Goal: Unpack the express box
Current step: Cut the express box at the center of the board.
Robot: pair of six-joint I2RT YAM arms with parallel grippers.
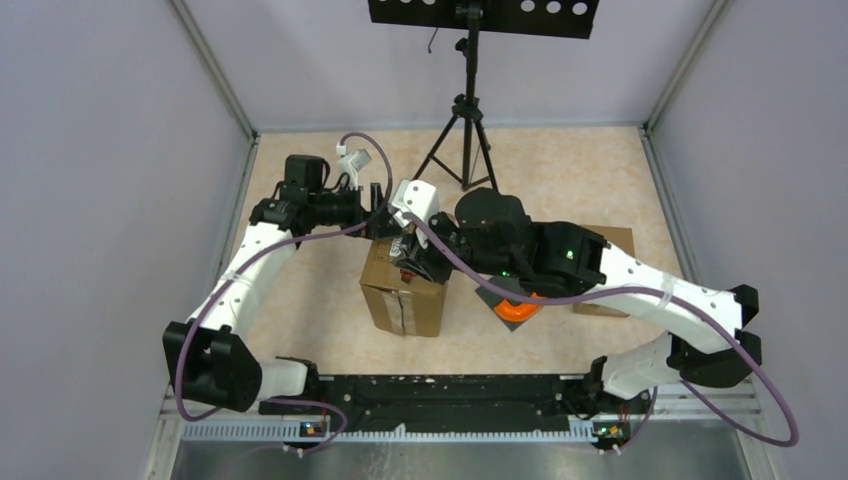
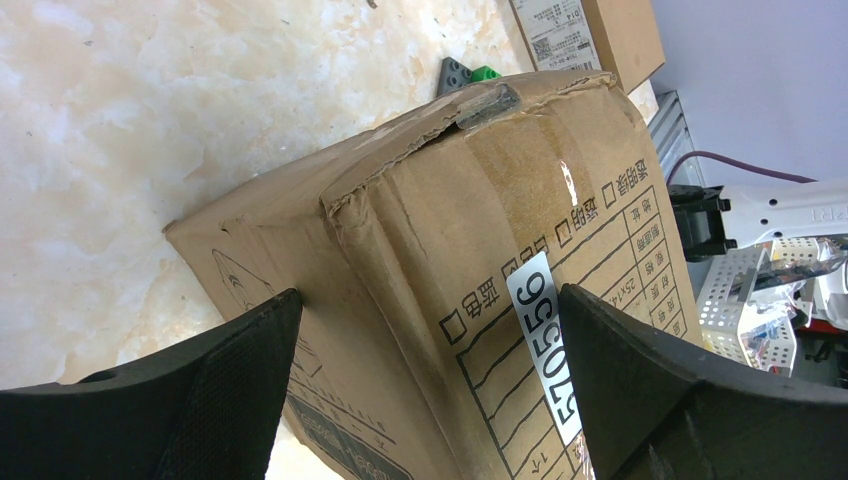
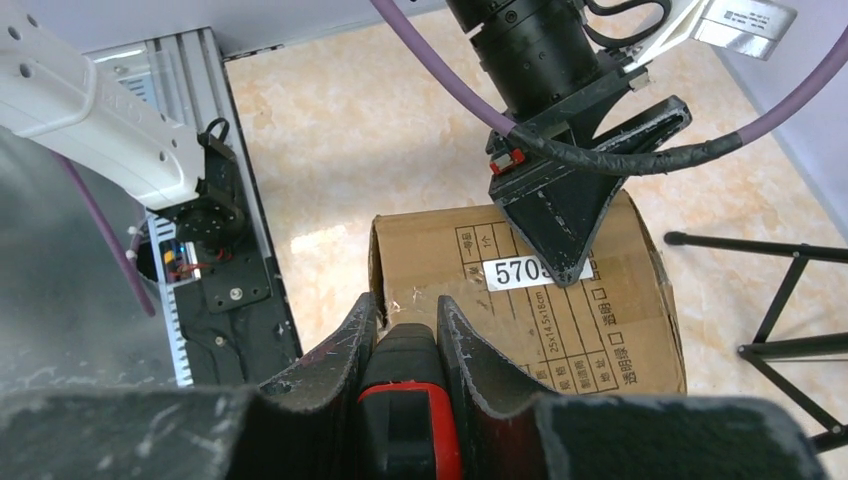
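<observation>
- The left hand (image 2: 428, 300) comes in from the far left with its fingers spread wide around the box's upper corner. I cannot tell whether they press on it.
- The box (image 1: 403, 290) stands mid-desk (image 1: 580, 180) between the two hands, its labelled face towards the left hand.
- The right hand (image 3: 405, 310) is clenched on a black-and-red cutter (image 3: 405, 400). It reaches in from the right, with the box edge directly ahead of its fingertips but not touching them. It looks the better placed to cut.
</observation>
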